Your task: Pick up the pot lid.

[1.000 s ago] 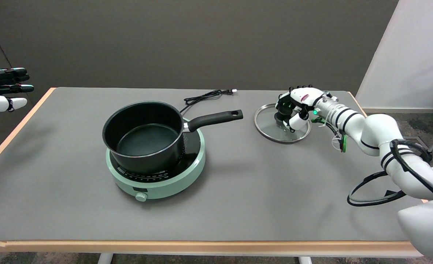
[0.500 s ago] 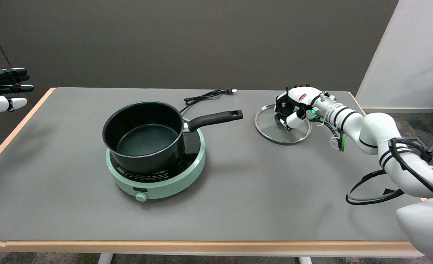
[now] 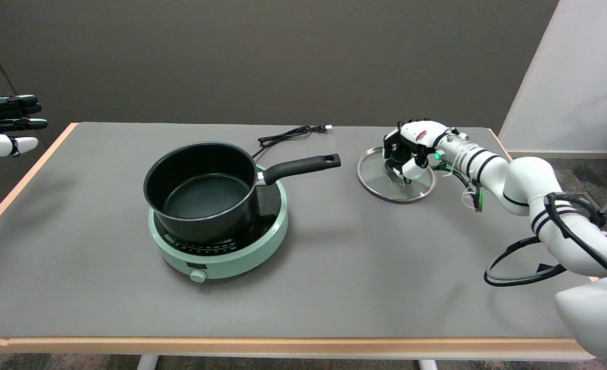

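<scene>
Lid: glass disc with a steel rim and a black central knob, lying flat on the table at about 3 o'clock from the pot, well apart from it. Change: over the past second the right hand has shifted slightly toward 10 o'clock and its fingers have drawn in around the knob; the lid itself has not moved. Judged: the grasp is closing or just made, and the lift is not begun. Whether the fingers are truly clamped on the knob cannot be told from this view.

Table: matte grey top with a pale wood edge.

Hotplate: round, mint-green plastic body, dark glossy top, small dial at 6 o'clock.

Pot: black, non-stick look, deep and straight-walled, sitting on the hotplate, its long handle pointing to 3 o'clock.

Cord: thin black cable, loosely coiled at 1 o'clock from the pot.
</scene>
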Tool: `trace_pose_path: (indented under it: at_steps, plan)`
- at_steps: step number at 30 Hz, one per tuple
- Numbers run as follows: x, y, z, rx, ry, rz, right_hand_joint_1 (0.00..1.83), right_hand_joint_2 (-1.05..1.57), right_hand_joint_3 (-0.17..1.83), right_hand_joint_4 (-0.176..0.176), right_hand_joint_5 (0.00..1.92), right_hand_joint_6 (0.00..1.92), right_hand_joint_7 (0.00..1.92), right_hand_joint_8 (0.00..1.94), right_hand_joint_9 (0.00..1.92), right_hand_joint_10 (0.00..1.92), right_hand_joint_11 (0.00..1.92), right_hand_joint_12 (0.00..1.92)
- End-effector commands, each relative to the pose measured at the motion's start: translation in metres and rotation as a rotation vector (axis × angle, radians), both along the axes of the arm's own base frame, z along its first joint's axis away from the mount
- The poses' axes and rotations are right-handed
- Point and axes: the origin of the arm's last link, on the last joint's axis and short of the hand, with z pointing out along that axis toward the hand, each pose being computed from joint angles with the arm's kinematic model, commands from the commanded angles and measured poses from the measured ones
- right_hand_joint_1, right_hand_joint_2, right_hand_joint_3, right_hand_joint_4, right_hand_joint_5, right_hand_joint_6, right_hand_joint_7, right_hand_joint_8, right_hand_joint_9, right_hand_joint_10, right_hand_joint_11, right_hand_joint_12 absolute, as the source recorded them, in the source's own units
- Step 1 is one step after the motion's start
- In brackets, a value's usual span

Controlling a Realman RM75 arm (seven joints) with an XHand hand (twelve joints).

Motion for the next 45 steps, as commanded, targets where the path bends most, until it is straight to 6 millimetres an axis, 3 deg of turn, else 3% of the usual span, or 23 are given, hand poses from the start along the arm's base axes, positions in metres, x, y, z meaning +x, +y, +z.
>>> trace_pose_path:
  at_steps: [1,2,5,6,7,12,22,26,28,33,38,40,45]
  plan:
    - [0.000,0.001,-0.001,0.010,-0.007,0.004,1.26,0.86,0.86,0.176,0.75,0.96,0.91,0.73,0.82,1.08,0.62,1.84]
    - [0.001,0.001,-0.002,0.011,-0.007,0.004,1.28,0.79,0.98,0.176,0.75,0.96,0.90,0.78,0.85,1.09,0.60,1.90]
    - [0.001,0.001,-0.002,0.011,-0.010,0.007,1.25,0.87,0.85,0.176,0.72,1.02,0.90,0.79,0.80,1.19,0.55,1.92]
    - [0.002,0.001,-0.002,0.010,-0.011,0.009,1.32,1.01,0.38,0.176,0.75,0.98,0.85,1.17,0.84,1.14,0.58,1.92]
    - [0.002,0.001,-0.002,0.009,-0.012,0.009,1.34,1.04,0.27,0.176,0.75,0.98,0.86,1.25,0.85,1.14,0.57,1.92]
    - [0.001,0.001,-0.002,0.008,-0.017,0.009,1.34,1.04,0.28,0.176,0.71,1.01,0.85,1.26,0.84,1.31,0.53,1.92]
    - [0.001,0.001,-0.002,0.002,-0.019,0.009,1.33,1.01,0.44,0.176,0.55,1.34,0.77,1.44,0.76,1.72,0.38,1.92]
    - [0.000,0.001,-0.002,0.008,-0.020,0.007,1.33,1.00,0.48,0.176,0.55,1.34,0.76,1.47,0.76,1.75,0.45,1.92]
    - [0.000,0.002,-0.003,0.010,-0.021,0.008,1.49,0.92,0.60,0.174,0.56,1.32,0.75,1.38,0.74,1.72,0.48,1.92]
    - [0.004,0.001,-0.006,0.023,-0.026,0.018,1.49,0.92,0.61,0.168,0.57,1.30,0.75,1.39,0.74,1.72,0.56,1.92]
    - [0.017,-0.002,-0.015,0.050,-0.043,0.053,1.49,0.89,0.64,0.166,0.56,1.37,0.76,1.39,0.75,1.71,0.61,1.92]
    - [0.024,-0.004,-0.020,0.069,-0.043,0.071,1.49,0.91,0.60,0.164,0.59,1.28,0.77,1.38,0.74,1.69,0.60,1.92]
    - [0.039,-0.007,-0.034,0.121,-0.058,0.107,1.50,0.85,0.71,0.166,0.56,1.36,0.80,1.40,0.75,1.71,0.63,1.92]
